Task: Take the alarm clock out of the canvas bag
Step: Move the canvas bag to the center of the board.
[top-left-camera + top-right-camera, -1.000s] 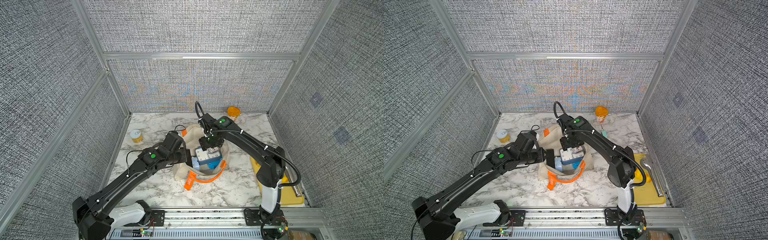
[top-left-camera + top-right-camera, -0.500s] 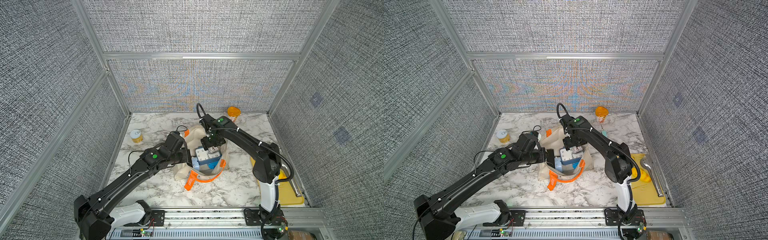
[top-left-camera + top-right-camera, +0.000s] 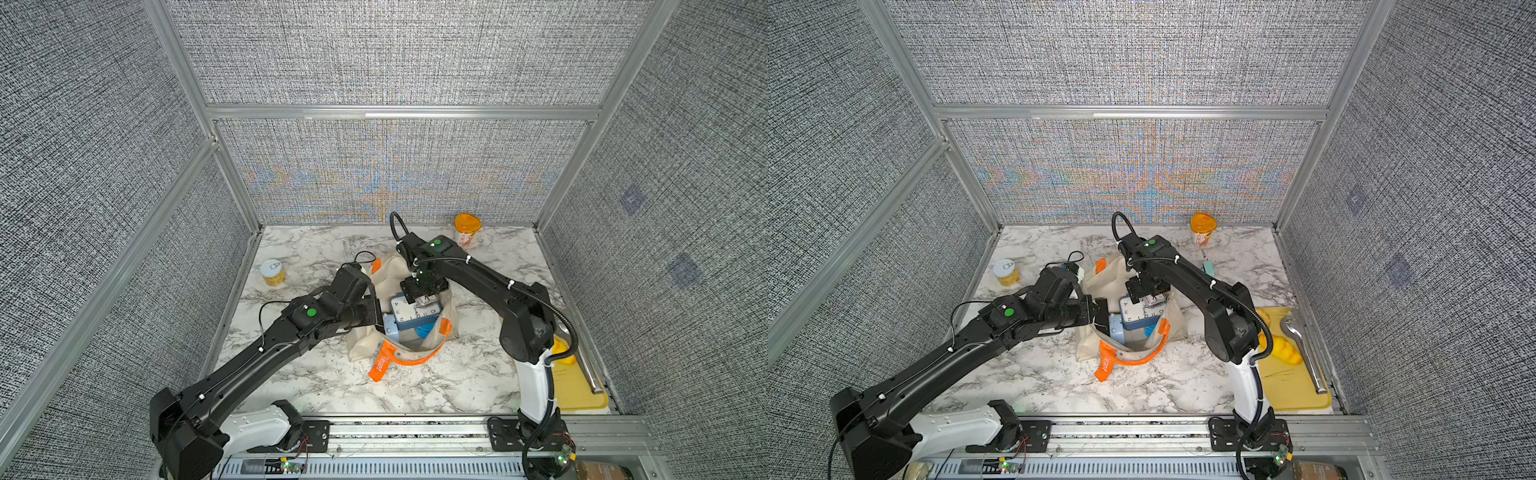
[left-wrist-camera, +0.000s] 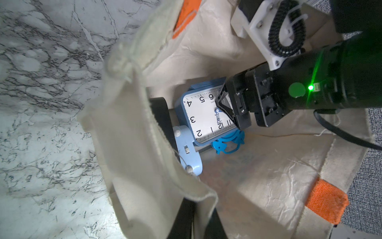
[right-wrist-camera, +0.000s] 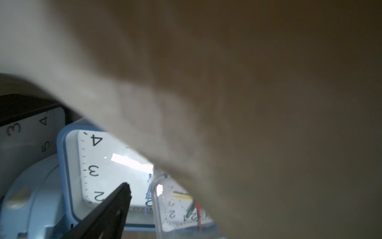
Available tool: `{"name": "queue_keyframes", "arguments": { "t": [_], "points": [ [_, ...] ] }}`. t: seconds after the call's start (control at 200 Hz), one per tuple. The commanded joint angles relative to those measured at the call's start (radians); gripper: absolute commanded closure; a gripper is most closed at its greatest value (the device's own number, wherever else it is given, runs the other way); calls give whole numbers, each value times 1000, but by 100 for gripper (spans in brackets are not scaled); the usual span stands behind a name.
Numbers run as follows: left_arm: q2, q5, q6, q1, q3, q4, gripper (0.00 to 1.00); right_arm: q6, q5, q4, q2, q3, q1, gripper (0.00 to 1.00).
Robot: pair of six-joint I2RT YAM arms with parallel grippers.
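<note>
Item, left: left gripper [image 3: 376, 316], pinched on the left-hand rim of the canvas bag [image 3: 361, 347], evidently to hold the mouth wide and keep the cloth off the contents. Item, centre: blue alarm clock [image 3: 405, 316], lying face up inside the bag among other small blue pieces [image 4: 227, 142], not yet lifted. Item, right: right gripper [image 3: 422, 296], jaws spread, hanging inside the mouth just over the clock face, apparently lining up to straddle the case.

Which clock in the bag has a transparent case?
The small clock with the red hand; it partly covers the blue-framed clock, and the third clock seems dark-framed.
</note>
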Motion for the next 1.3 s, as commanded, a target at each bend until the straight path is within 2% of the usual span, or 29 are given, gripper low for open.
{"name": "queue_keyframes", "arguments": {
  "t": [0.0,0.355,0.7,0.83,0.915,1.015,1.135,1.22,1.29],
  "points": [
    [3,14,5,0,2,8,87,9,13,-17,1,-16,-4,14],
    [11,13,5,0,8,15,87,16,-6,21,-12,-74,-7,16],
    [12,9,5,0,12,17,87,26,-13,24,-13,-69,-6,34],
    [8,-5,6,0,18,5,87,28,-18,24,-25,-61,-5,38],
    [-2,-26,6,0,17,-1,85,29,-25,15,-35,-40,-2,39],
    [-13,-47,20,-1,11,0,78,16,-42,0,-50,10,11,39],
    [-22,-82,19,0,12,-18,77,-7,-61,-29,-73,97,40,39],
    [-38,-117,24,0,4,-21,82,-18,-69,-63,-89,180,56,39],
    [-58,-157,31,0,-3,-20,95,-25,-70,-98,-100,248,62,39]
  ]
}}
